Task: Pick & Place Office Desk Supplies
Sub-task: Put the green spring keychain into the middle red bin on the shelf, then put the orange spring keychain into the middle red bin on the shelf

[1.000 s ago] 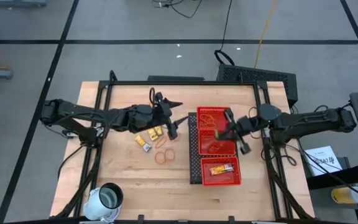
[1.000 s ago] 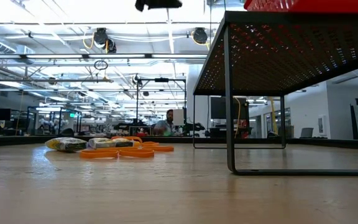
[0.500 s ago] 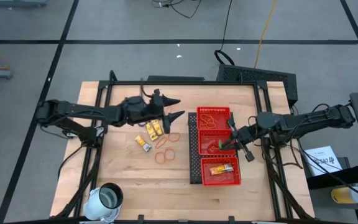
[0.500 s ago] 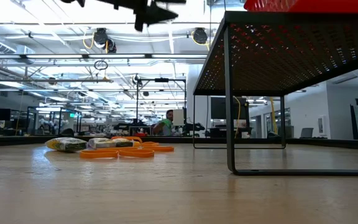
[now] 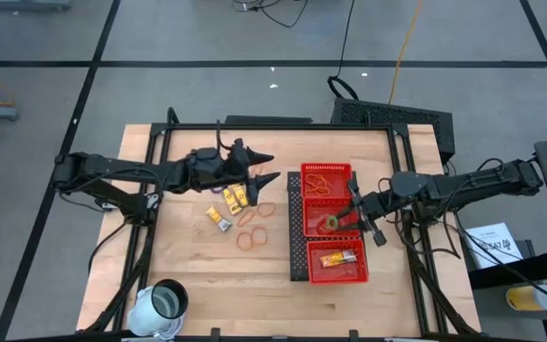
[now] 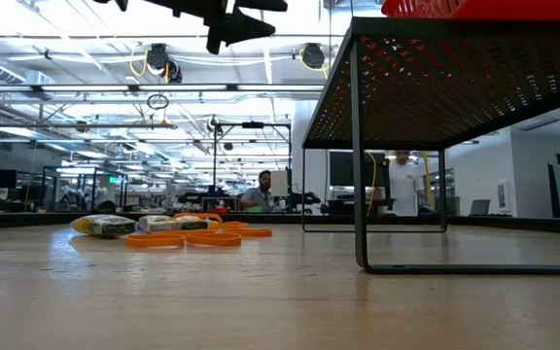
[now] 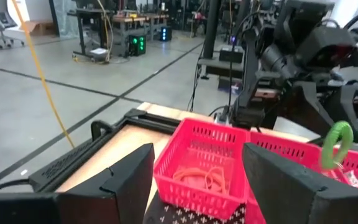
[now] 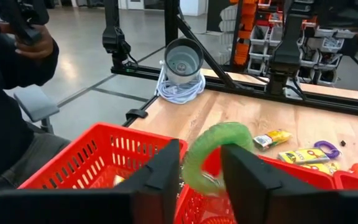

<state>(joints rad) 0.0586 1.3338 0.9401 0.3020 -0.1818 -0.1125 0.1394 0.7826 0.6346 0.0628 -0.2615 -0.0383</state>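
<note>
The loose supplies lie on the table left of the red mesh tray [image 5: 297, 223]: yellow packets [image 5: 235, 197], orange rubber bands [image 5: 254, 215], also seen as orange rubber bands [image 6: 188, 236] in the low view. My left gripper [image 5: 273, 167] hovers open above them, level, pointing at the tray; its open fingers frame the left wrist view around my left gripper [image 7: 197, 152]. My right gripper [image 5: 336, 220] is over the tray's middle compartment, opening around a green ring [image 5: 329, 223]. More rubber bands [image 5: 326, 180] fill the far compartment; a yellow packet [image 5: 338, 258] lies in the near one. My right gripper has the green ring between its two opening fingers [image 8: 160, 180], on the ring's lower arc [image 8: 190, 165]. It comes from the table's right, slanting down. The ring stands up beyond the fingers over the middle compartment, its top arc [image 8: 222, 130] free; it looks lifted clear.
A white cup [image 5: 164, 304] stands at the table's near left corner. The tray sits on a black mesh stand [image 6: 436, 107] with thin legs. The table's black frame rails [image 5: 273, 126] run along its edges. A person [image 6: 402, 185] stands in the room far behind.
My left gripper has kept above the packets and tipped up to level, staying open. My right gripper has carried the green ring from the far compartment's edge toward the near edge, over the middle compartment.
</note>
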